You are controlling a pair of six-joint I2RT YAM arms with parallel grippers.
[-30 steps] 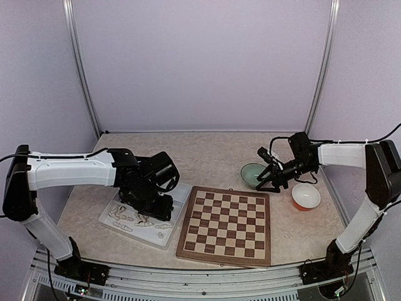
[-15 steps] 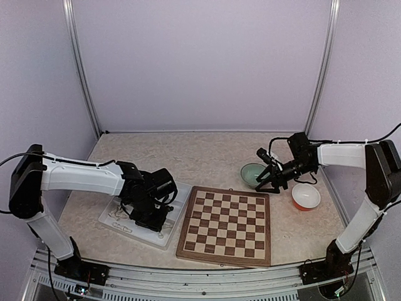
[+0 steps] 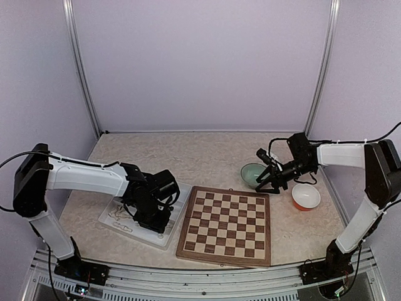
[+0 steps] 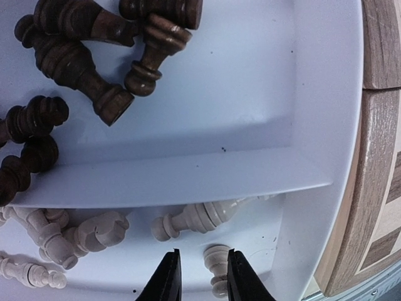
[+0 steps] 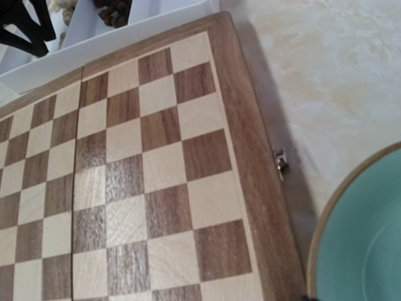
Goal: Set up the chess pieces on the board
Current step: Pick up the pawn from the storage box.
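The wooden board lies at centre front, its squares bare; it also shows in the right wrist view. The chess pieces lie in a white divided tray to its left. In the left wrist view, dark pieces fill the upper compartment and cream pieces the lower. My left gripper is down in the tray, open, its jaws either side of a lying cream piece. My right gripper hovers open and empty over the board's far right corner.
A teal bowl stands just behind the board's far right corner, and it shows in the right wrist view. An orange bowl stands to the right. The board's rim lies close beside the tray's wall.
My left arm has dropped and drawn in over the tray's near right part, bringing the gripper down among the cream pieces. The right arm has barely moved.
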